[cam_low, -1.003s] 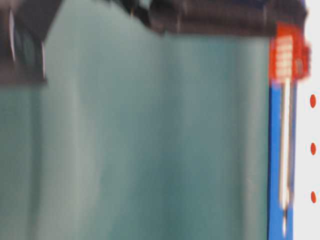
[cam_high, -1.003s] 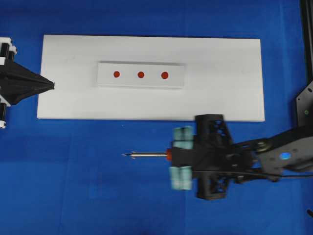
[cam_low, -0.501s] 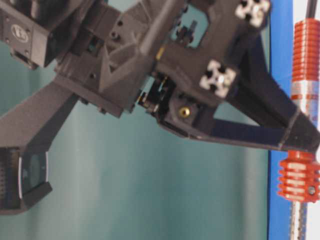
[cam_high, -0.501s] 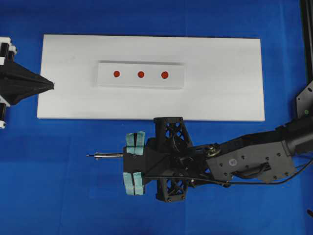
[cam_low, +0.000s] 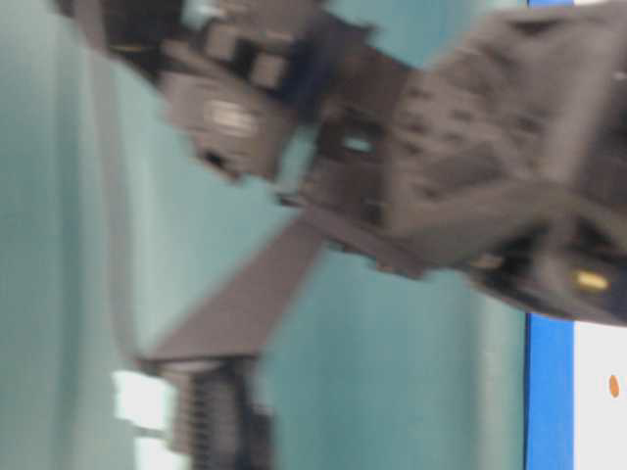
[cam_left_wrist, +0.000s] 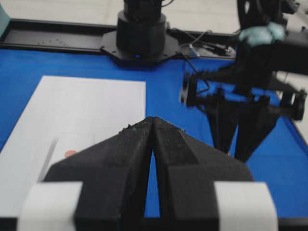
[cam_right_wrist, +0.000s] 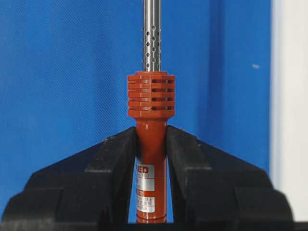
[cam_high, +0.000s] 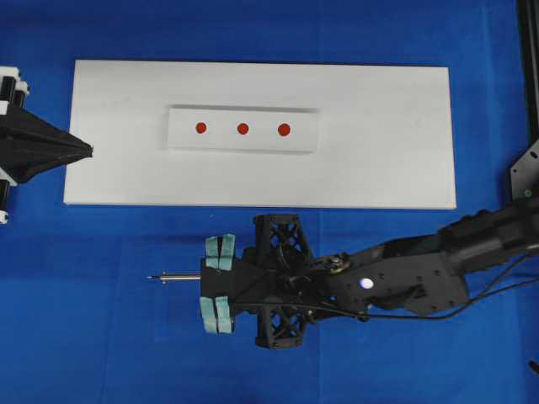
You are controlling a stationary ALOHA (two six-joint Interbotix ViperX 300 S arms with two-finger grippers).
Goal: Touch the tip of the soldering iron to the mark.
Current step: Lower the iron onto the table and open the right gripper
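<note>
The right end effector (cam_right_wrist: pixel 151 149) clamps the soldering iron (cam_right_wrist: pixel 151 103); the left end effector (cam_left_wrist: pixel 153 126) looks pinched together, empty.

The table (cam_high: pixel 126 337) is covered in plain saturated blue, and on it lies a flat white board (cam_high: pixel 396 135) bearing a slightly raised white strip (cam_high: pixel 181 135) marked with three small red dots (cam_high: pixel 242 129) in a row. The soldering iron (cam_right_wrist: pixel 151 139) has a bright orange-red handle and slotted ribbed collar, a white-and-red label low on the handle, and a shiny silver shaft peppered with small round holes. Both pincers are matt black, the right pincer (cam_right_wrist: pixel 151 163) backed by pale teal pads (cam_high: pixel 217 282) in the overhead view and the left pincer (cam_left_wrist: pixel 153 139) carrying white patches near its base; the table-level view shows a blurred teal backdrop.
</note>
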